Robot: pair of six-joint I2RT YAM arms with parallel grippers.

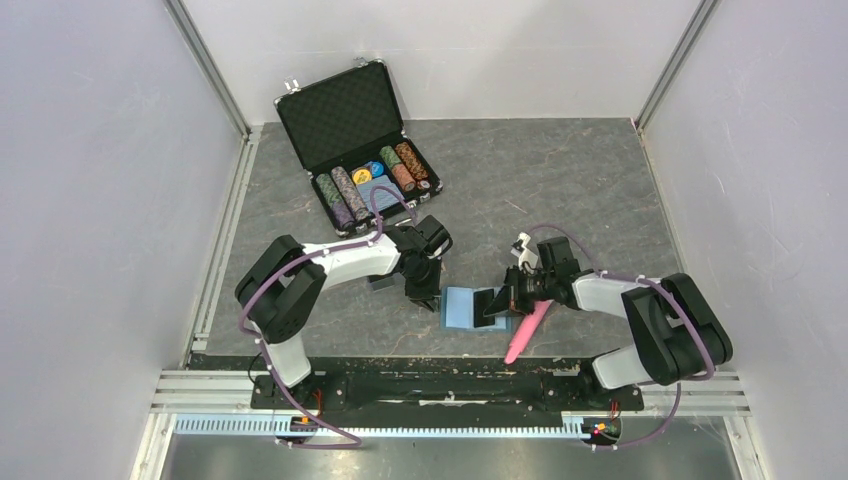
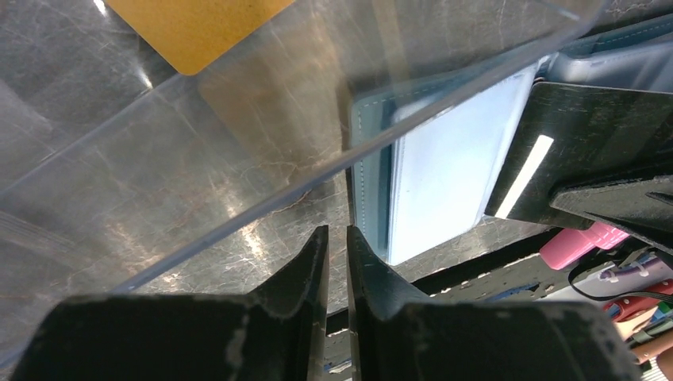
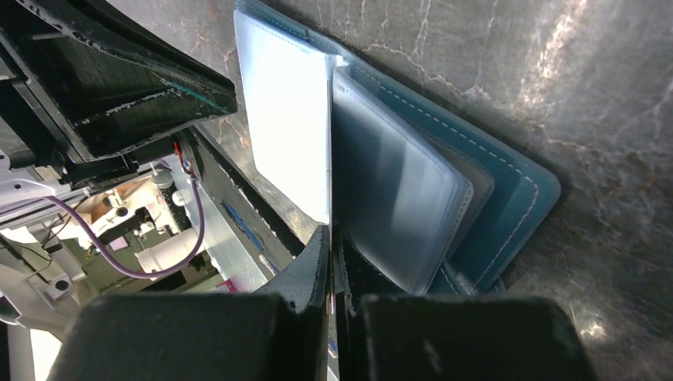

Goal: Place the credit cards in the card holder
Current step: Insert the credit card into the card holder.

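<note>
One black card [image 2: 555, 135], right hand [image 3: 332, 238] pinching — plain from left wrist; left hand [image 2: 337, 254] closed.

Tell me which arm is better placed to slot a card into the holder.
Right: the right gripper holds a black card at the open card holder; the left gripper holds none.

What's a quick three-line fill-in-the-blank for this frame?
1. The blue card holder lies ___ on the table, with its clear sleeves showing.
2. The right gripper pinches a ___ card with a white stripe.
3. The long object lying beside the right arm is ___ in colour.
Missing words: open; black; pink.
</note>
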